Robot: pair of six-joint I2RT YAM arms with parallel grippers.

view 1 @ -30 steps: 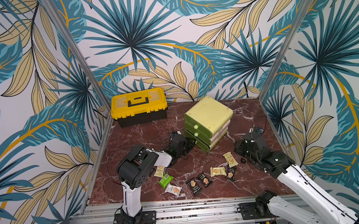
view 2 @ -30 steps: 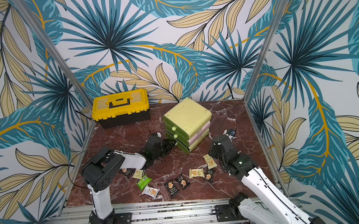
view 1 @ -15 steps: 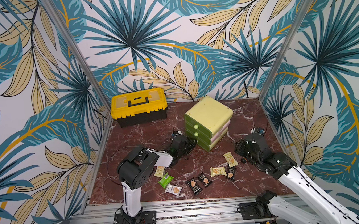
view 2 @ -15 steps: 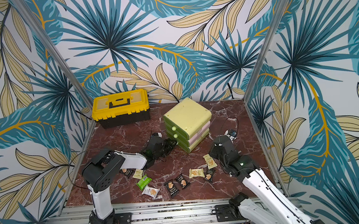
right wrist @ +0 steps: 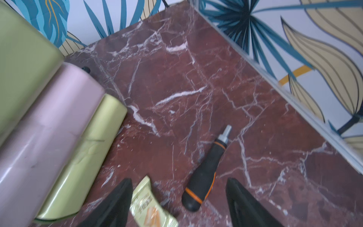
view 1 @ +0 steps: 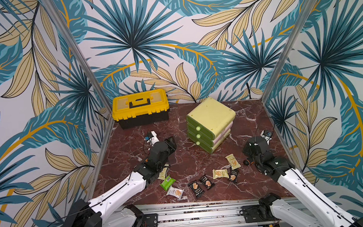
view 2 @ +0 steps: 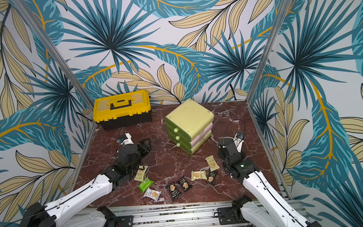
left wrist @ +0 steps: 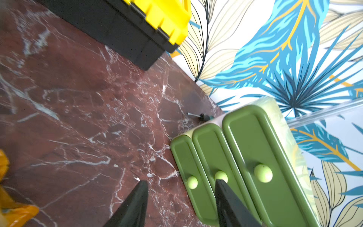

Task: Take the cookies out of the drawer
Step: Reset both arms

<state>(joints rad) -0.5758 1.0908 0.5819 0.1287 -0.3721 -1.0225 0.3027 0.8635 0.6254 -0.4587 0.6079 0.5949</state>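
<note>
Jaws on both arms are standing apart and empty; the cookies point(view 1: 220, 173), small crinkly sealed packets in black, pale yellow, green and white, are lying loose on the red-brown marble counter point(view 1: 193, 162), lower centre of the frame.
Left jaws are pointing at the shut fronts of the pale green three-drawer plastic cabinet point(view 1: 211, 113), one finger point(left wrist: 229, 204) lining up with its middle round knob point(left wrist: 221, 176); those fronts are facing the frame's lower left in both top views, so the left jaws are looking nearer for any further pull. Right jaws are hovering over a pale yellow packet point(right wrist: 151, 206), its long axis running along one finger rather than across the gap, beside a black screwdriver with orange rings point(right wrist: 202, 176). Wrapper print is blurring past reading; the yellow-lidded black toolbox point(view 1: 140, 108) is showing no legible label.
</note>
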